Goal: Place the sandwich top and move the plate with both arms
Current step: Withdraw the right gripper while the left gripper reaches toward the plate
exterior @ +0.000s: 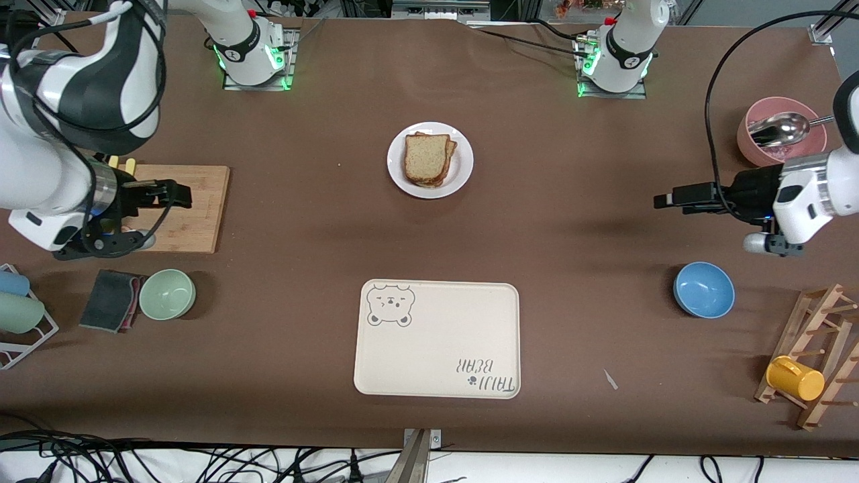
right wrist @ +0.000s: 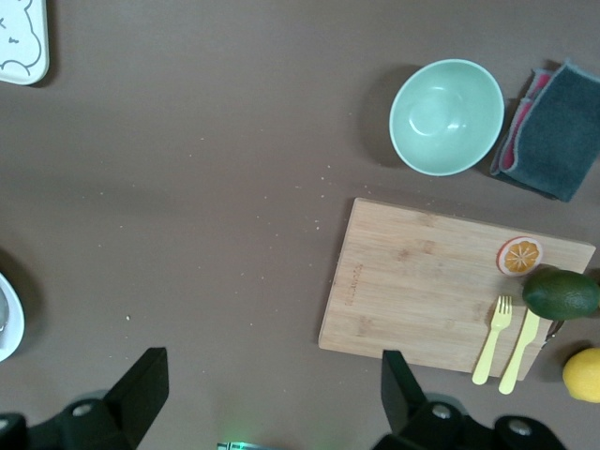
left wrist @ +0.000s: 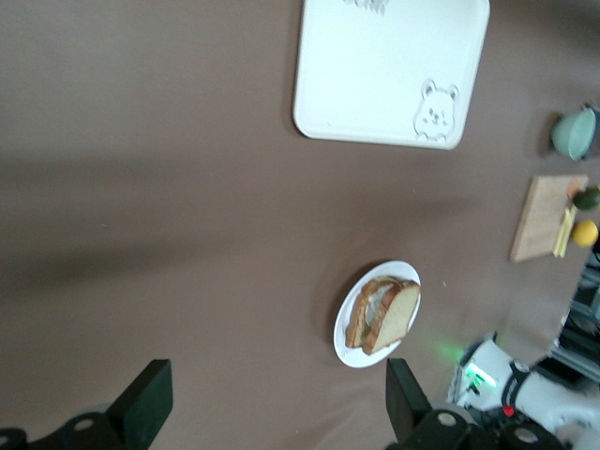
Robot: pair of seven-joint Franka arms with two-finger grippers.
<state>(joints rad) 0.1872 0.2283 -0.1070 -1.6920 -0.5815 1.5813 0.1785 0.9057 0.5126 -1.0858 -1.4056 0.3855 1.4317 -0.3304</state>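
The white plate (exterior: pixel 464 162) sits mid-table, toward the arms' bases. On it a speckled tan bread slice, the sandwich top (exterior: pixel 425 157), lies on a stack with more bread under it. The left wrist view shows the plate (left wrist: pixel 348 349) and the top slice (left wrist: pixel 396 317). My left gripper (exterior: pixel 666 200) is open and empty over bare table toward the left arm's end, its jaws wide apart in its wrist view (left wrist: pixel 277 403). My right gripper (exterior: pixel 180 194) is open and empty over the wooden cutting board (exterior: pixel 191 215); its wrist view (right wrist: pixel 272 384) shows the plate's edge (right wrist: pixel 7 323).
A cream bear tray (exterior: pixel 436 339) lies nearer the camera than the plate. A blue bowl (exterior: pixel 703 290), a pink bowl with a spoon (exterior: pixel 778 134) and a wooden rack with a yellow cup (exterior: pixel 795 378) are at the left arm's end. A green bowl (exterior: pixel 167 294) and a dark cloth (exterior: pixel 111 300) are at the right arm's end.
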